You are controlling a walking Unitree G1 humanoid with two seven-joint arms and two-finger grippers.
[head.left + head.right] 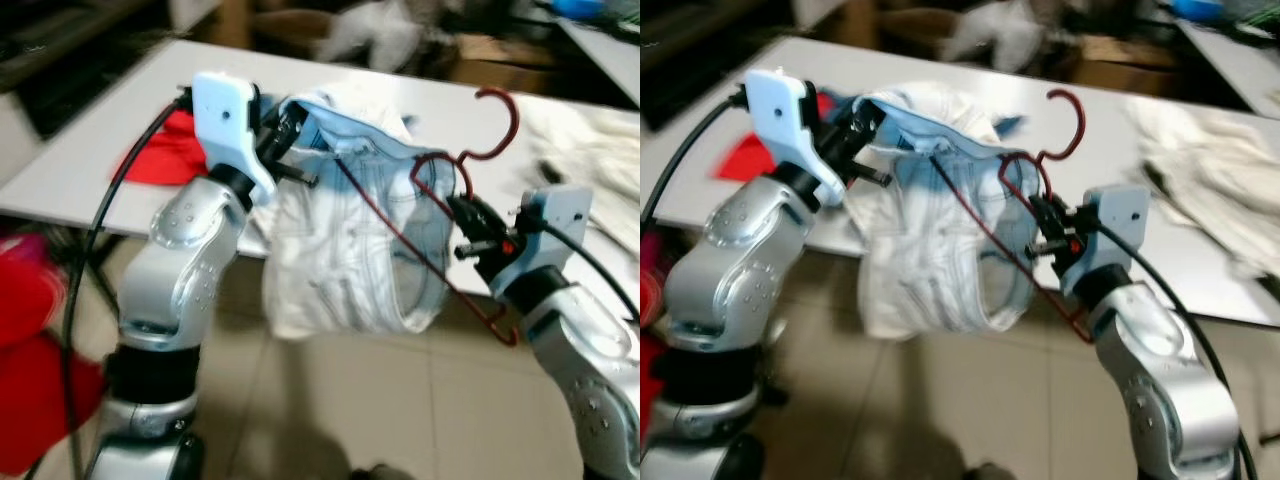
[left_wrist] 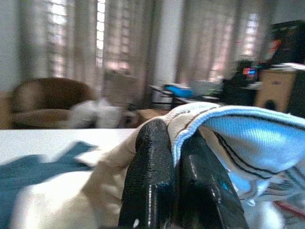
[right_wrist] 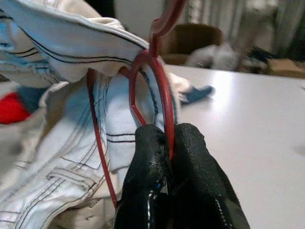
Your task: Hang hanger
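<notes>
Background: white table (image 1: 80, 170), tiled floor (image 1: 350, 400).
Red cloth (image 1: 165, 150) on table's left part; pale crumpled fabric (image 1: 585, 140) at right; brown armchair (image 2: 45, 98) beyond.

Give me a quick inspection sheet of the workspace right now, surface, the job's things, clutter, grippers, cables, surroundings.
Surface: white table, its near edge behind the arms.
Job's things: red hanger, hook up, threaded into a white and light-blue garment that is held up in front of the table.
Clutter: red cloth on the table's left; pale fabric pile on its right.
Grippers: left gripper shut on the garment's edge; right gripper shut on the hanger wire.
Cables: black cable along the left arm, another at the right wrist.
Surroundings: tiled floor; curtained windows and a brown armchair beyond.
</notes>
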